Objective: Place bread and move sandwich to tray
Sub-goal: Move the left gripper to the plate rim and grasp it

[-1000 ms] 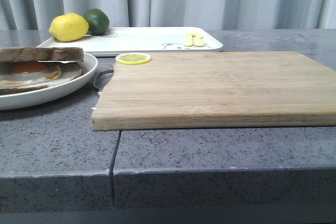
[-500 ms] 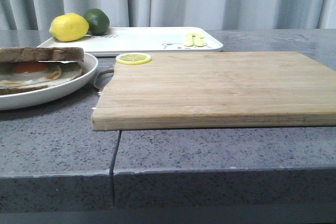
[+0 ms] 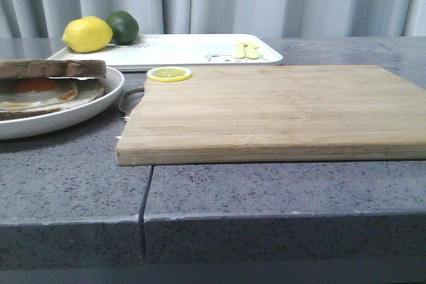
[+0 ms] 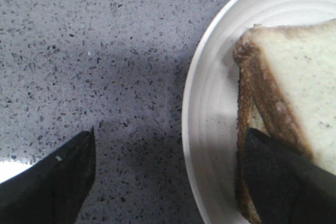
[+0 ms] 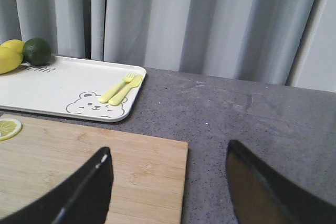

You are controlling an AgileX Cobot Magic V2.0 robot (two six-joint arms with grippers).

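The sandwich sits on a round white plate at the table's left: a brown-crusted bread slice lies on a fried egg with an orange yolk. In the left wrist view the pale bread lies on the plate. My left gripper is open just above the plate's rim; one finger is over the bread's crust, the other over the countertop. The white tray lies at the back and also shows in the right wrist view. My right gripper is open and empty over the cutting board's far corner.
A wooden cutting board fills the middle, with a lemon slice on its back left corner. A lemon and an avocado sit on the tray's left end. A yellow fork and spoon lie on its right end. Grey curtains hang behind.
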